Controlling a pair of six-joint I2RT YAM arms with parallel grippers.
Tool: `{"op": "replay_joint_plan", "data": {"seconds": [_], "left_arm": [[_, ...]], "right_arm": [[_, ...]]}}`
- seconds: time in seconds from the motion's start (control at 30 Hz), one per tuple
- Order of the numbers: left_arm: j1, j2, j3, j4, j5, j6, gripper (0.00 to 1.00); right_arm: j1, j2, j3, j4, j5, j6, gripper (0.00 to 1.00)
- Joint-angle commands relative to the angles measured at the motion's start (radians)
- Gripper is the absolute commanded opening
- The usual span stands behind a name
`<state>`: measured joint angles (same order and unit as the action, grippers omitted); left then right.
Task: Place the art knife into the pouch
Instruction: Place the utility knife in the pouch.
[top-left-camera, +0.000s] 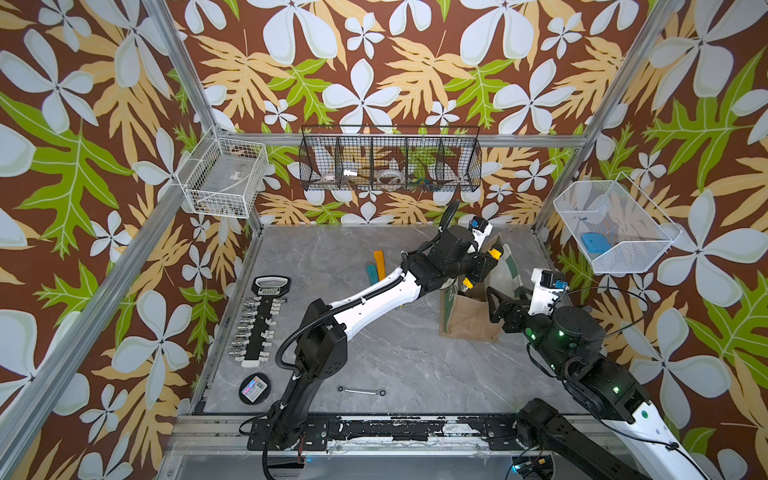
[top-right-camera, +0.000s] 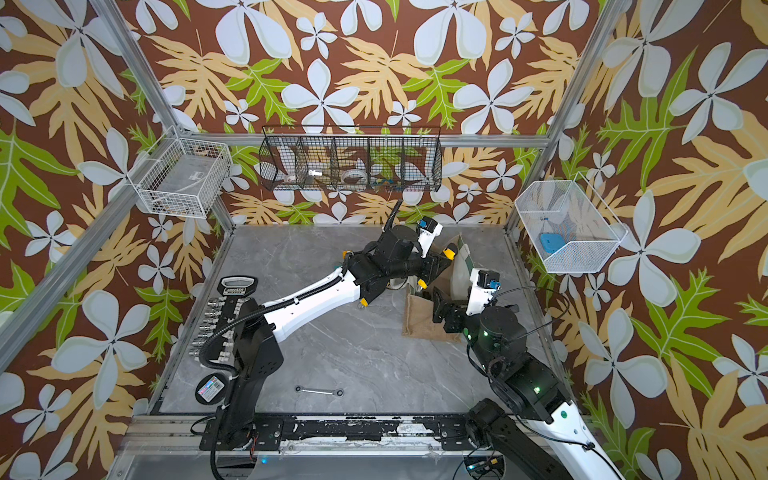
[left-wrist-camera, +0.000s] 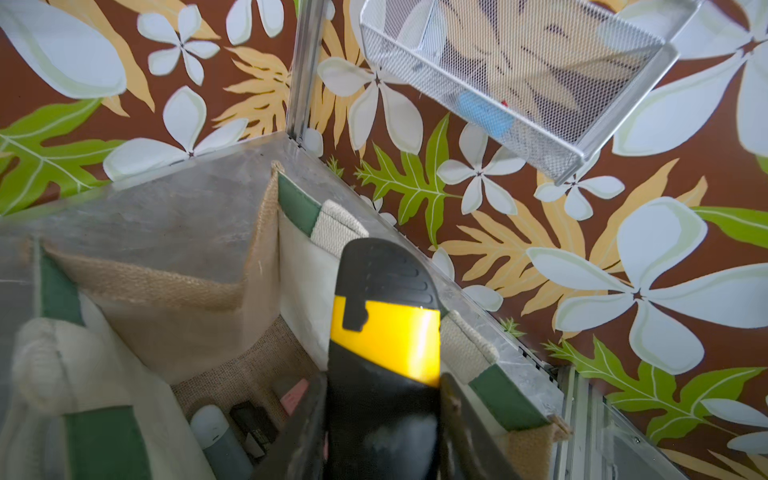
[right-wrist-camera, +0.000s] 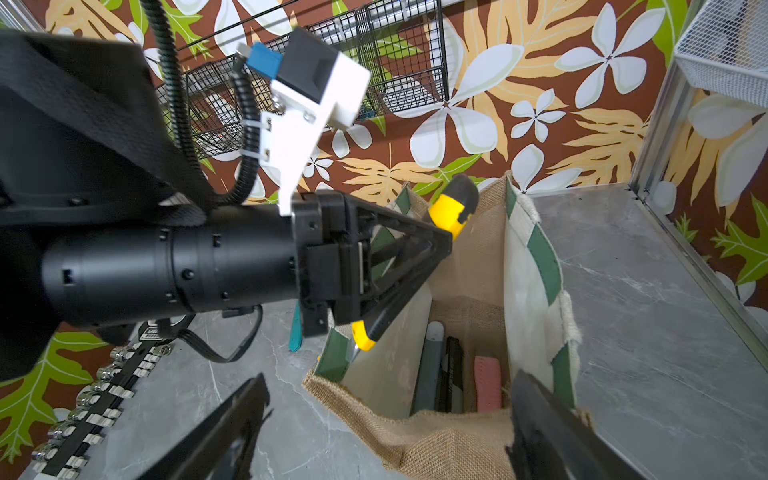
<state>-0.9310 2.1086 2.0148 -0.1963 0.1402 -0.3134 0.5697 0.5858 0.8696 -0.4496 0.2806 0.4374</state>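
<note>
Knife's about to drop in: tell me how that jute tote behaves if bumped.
The jute tote looks soft: its near rim sags, so walls would likely buckle. Holding only a few small items, it may slide or tip.

The left arm (top-left-camera: 376, 293) has white shells, black joints and a ribbed black cable (top-left-camera: 291, 336). The right arm (top-left-camera: 582, 332) shows small green lights (top-left-camera: 560, 333) on black housings.

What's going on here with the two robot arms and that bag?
The left gripper holds a yellow-and-black art knife, tilted above the open mouth of the pouch and not yet released. The right gripper stands open at the pouch's near edge, gripping nothing. A few items already lie at the bottom of the pouch.
</note>
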Motion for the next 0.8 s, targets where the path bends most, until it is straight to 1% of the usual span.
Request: {"op": "replay_joint_plan", "data": {"seconds": [0.0,0.17,0.23,0.27,0.4,0.43,0.47,0.6,0.77], "left_arm": [[-0.002,0.007,-0.006,0.043,0.02,-0.01,0.31],[-0.001,0.02,-0.02,0.04,0.012,-0.002,0.34],[0.0,0.033,-0.009,0.029,0.024,0.0,0.41],[0.003,0.044,0.008,0.017,0.029,-0.005,0.46],[0.019,0.059,0.041,0.001,0.068,-0.023,0.72],[0.021,0.054,0.042,0.006,0.073,-0.025,0.84],[0.023,0.047,0.041,0.009,0.071,-0.024,0.99],[0.024,0.011,0.034,0.003,0.025,-0.012,1.0],[0.046,-0.058,-0.019,0.003,0.012,-0.018,1.0]], "right_arm": [[0.001,0.007,0.0,-0.001,0.009,0.005,0.91],[0.001,0.012,-0.009,0.003,0.01,0.007,0.91],[0.001,0.012,-0.012,0.004,0.011,0.006,0.91],[0.001,0.013,-0.014,0.005,0.01,0.006,0.92],[0.001,0.022,-0.014,0.007,-0.021,-0.01,0.99],[0.001,0.028,-0.012,0.004,-0.026,-0.011,1.0],[0.001,0.033,-0.01,0.001,-0.027,-0.011,1.0],[0.001,0.049,0.001,-0.02,-0.022,-0.016,1.0],[0.001,0.055,0.01,-0.014,-0.042,-0.025,1.0]]}}
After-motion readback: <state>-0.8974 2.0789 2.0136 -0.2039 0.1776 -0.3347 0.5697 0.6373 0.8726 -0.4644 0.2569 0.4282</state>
